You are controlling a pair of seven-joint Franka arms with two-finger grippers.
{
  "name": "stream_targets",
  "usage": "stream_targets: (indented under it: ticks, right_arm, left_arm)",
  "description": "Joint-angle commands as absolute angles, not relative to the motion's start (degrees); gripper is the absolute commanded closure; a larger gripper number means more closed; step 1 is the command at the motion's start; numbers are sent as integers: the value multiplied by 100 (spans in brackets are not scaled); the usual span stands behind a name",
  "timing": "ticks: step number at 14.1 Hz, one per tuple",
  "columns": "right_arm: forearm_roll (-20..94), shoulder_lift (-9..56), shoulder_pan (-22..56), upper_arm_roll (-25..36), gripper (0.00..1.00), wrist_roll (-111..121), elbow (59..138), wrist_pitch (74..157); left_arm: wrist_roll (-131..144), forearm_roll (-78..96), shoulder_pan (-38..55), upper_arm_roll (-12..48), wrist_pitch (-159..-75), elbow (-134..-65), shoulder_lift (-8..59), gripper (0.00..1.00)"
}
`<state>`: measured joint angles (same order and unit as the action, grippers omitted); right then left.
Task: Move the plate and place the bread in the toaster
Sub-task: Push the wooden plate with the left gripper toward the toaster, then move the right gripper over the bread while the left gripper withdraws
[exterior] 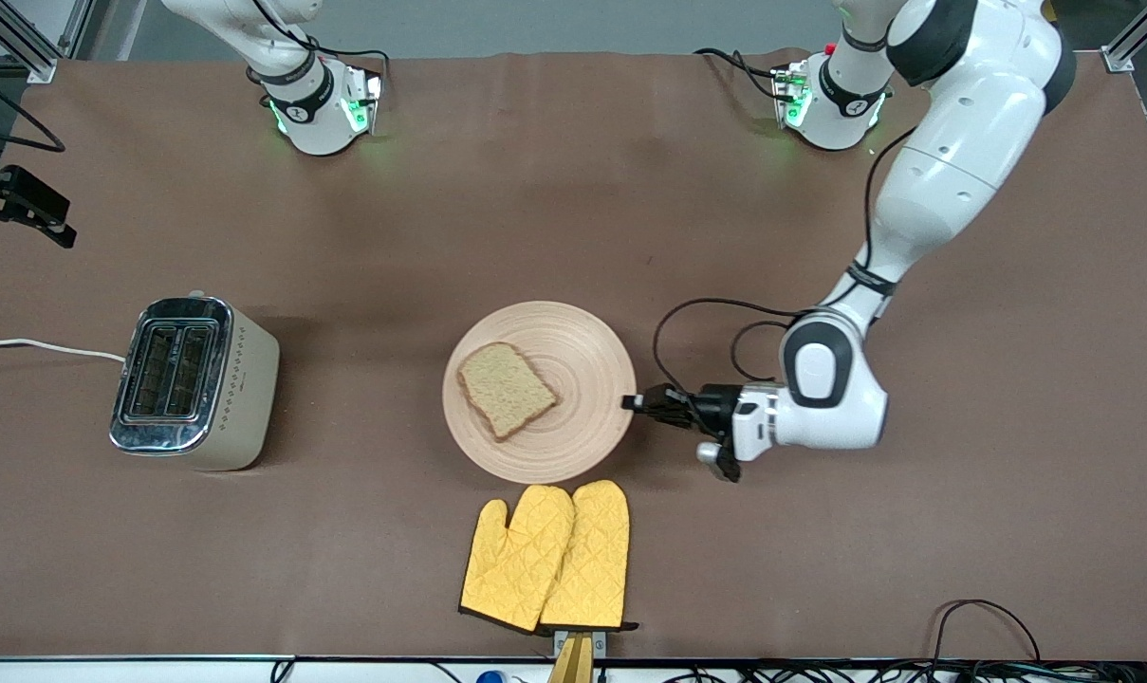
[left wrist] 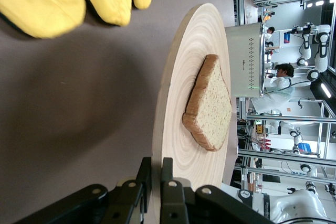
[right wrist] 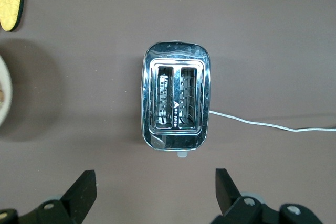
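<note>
A brown table is seen under a light tan, ring-grained plate, speckled brown bread with darker crust, a cream, dot-patterned toaster topped in chrome, and yellow quilted mitts.

brown cloth-covered tabletop, grey floor past its edges, metal frame posts at the corners

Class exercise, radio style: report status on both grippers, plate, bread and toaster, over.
Left gripper shut on plate rim. Right gripper open, over toaster. Bread on plate, slots empty. Yellow oven mitts beside plate, nearer camera.
</note>
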<state>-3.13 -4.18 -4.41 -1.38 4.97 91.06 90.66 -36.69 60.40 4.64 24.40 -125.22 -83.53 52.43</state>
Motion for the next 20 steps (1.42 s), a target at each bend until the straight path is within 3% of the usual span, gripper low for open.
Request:
stream_targets:
  ticks: [1, 10, 17, 20]
  right_arm:
    - [-325, -448, -448, -132, 0, 536, 9141, 9044]
    - [-325, -457, -448, -132, 0, 536, 9141, 9035]
    - [-290, -396, -422, -141, 0, 527, 9105, 8974]
    - [-290, -185, -396, -280, 0, 527, 9105, 8982]
  left_arm:
    - [-3674, 6293, 579, 2479, -12682, -8420, 5299, 100]
    - [-3727, 6882, 1134, 2470, -13306, -8446, 5590, 100]
    - [-3700, 6811, 800, 2417, -13228, -8665, 5476, 100]
    - [-3674, 6811, 747, 2417, -13219, -8903, 5388, 91]
